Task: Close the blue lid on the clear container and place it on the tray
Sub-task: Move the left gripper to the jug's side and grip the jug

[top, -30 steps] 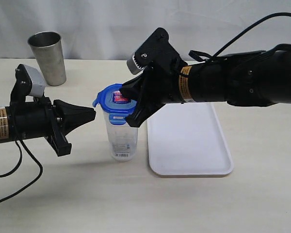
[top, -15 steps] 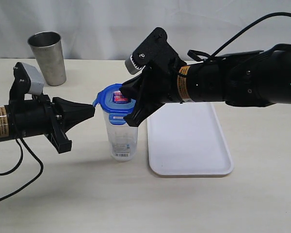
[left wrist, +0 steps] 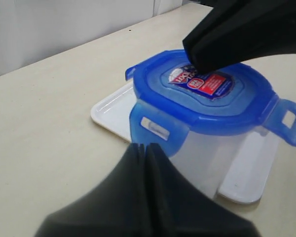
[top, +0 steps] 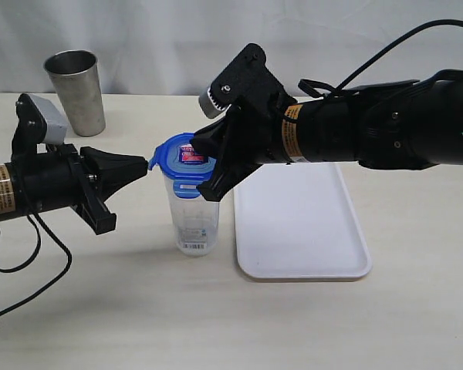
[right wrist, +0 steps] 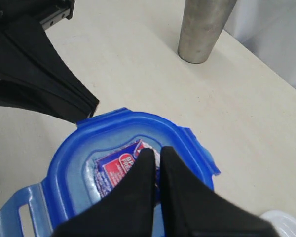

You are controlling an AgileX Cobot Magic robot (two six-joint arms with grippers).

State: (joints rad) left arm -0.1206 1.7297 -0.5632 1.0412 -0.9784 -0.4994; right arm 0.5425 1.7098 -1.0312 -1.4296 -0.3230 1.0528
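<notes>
Clear container (top: 195, 223) upright at centre frame on the surface (top: 100, 308), just left of the tray (top: 301, 231), blue lid (top: 177, 158) on top, right end effector (right wrist: 155, 155) pinched together on its sticker, left end effector (left wrist: 144, 148) closed, just beside the lid's left flap.

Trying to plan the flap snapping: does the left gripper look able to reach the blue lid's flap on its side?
Probably yes. The shut left gripper points at that flap of the blue lid with nothing between; the right gripper sits on the lid's top.
</notes>
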